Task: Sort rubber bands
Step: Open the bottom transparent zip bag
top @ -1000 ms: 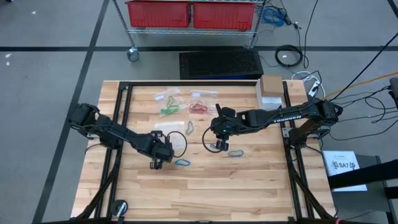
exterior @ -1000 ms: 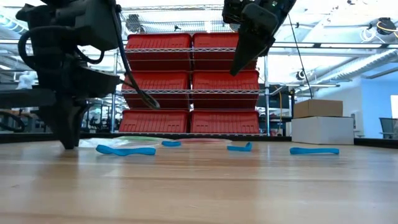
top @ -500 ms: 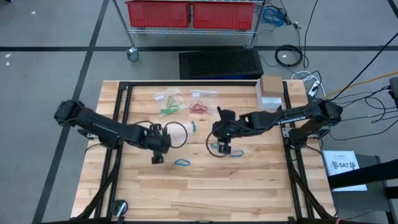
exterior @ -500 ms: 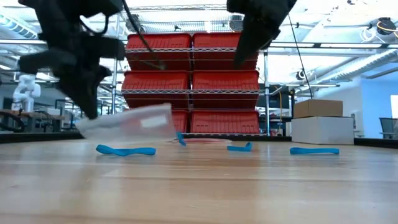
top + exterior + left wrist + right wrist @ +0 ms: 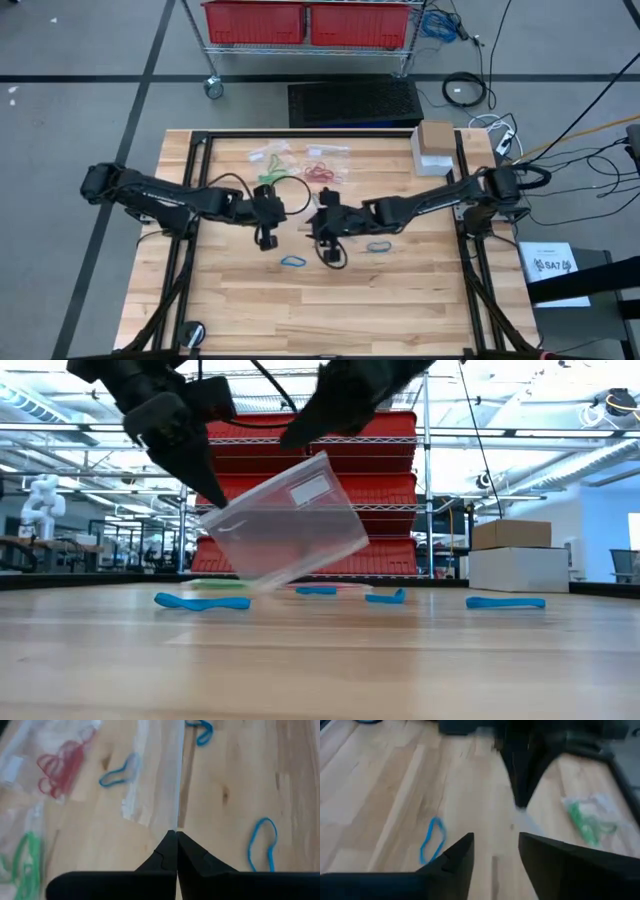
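From overhead I have both arms reaching in toward the middle of the table (image 5: 400, 290). My left gripper (image 5: 268, 238) is clenched tight: in its wrist view the two dark fingers (image 5: 167, 855) meet with no gap, and they pinch the edge of a clear plastic bag (image 5: 157, 775). The table-level view shows that bag (image 5: 285, 525) lifted off the wood and tilted, hanging from the left gripper's (image 5: 205, 485) tip at one upper corner.

My right gripper (image 5: 328, 243) sits just beside the bag on its other side. Its fingers (image 5: 455, 857) stand apart, with bare wood showing between them, and I see nothing held in them. From the low view I cannot tell whether it touches the bag's top edge.

The rubber bands are spread over the wood. Blue ones lie loose near the grippers: one (image 5: 292, 262) just in front of the left gripper, another (image 5: 378, 246) to the right of the right gripper, and the low view shows several lying flat (image 5: 202, 602). A blue loop (image 5: 262, 842) lies apart from the bag in the left wrist view, another (image 5: 120, 772) seems to lie under or in the clear plastic. The red bands (image 5: 320, 170) and green bands (image 5: 272, 178) lie farther back, in or on other clear bags
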Tool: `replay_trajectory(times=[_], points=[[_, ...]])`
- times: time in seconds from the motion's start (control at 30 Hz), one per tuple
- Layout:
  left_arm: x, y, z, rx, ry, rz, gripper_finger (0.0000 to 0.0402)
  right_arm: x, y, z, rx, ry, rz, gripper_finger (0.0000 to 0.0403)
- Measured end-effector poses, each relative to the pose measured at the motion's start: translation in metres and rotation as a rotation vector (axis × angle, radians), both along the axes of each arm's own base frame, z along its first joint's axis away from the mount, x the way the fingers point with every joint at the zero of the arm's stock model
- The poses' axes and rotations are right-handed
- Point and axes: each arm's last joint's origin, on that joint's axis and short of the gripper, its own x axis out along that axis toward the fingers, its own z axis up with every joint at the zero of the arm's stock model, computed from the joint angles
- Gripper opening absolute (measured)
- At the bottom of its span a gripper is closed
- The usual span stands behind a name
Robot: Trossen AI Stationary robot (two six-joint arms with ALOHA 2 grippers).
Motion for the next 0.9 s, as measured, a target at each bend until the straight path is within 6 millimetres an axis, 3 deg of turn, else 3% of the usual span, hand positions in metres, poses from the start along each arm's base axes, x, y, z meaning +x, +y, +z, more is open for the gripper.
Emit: replay_trajectory(times=[0.2,0.4,0.57,0.77,0.9], points=[[0.005,0.008,0.002,0.0,-0.038,-0.005,0.0,0.031,-0.016,-0.001,-0.083,0.06,0.003,0.0182],[0.006,0.009,0.002,0.015,-0.04,-0.019,0.0,0.053,-0.04,-0.004,-0.097,0.209,-0.049,0.018],[0.006,0.009,0.002,0.019,-0.042,-0.023,0.0,0.059,-0.052,-0.006,-0.093,0.285,-0.069,0.0132],[0.008,0.01,0.004,0.037,-0.066,-0.023,0.0,0.057,-0.056,-0.004,-0.082,0.297,-0.082,0.002],[0.011,0.014,0.008,0.078,-0.12,0.016,0.001,0.054,-0.053,-0.005,-0.088,0.33,-0.08,0.0006]])
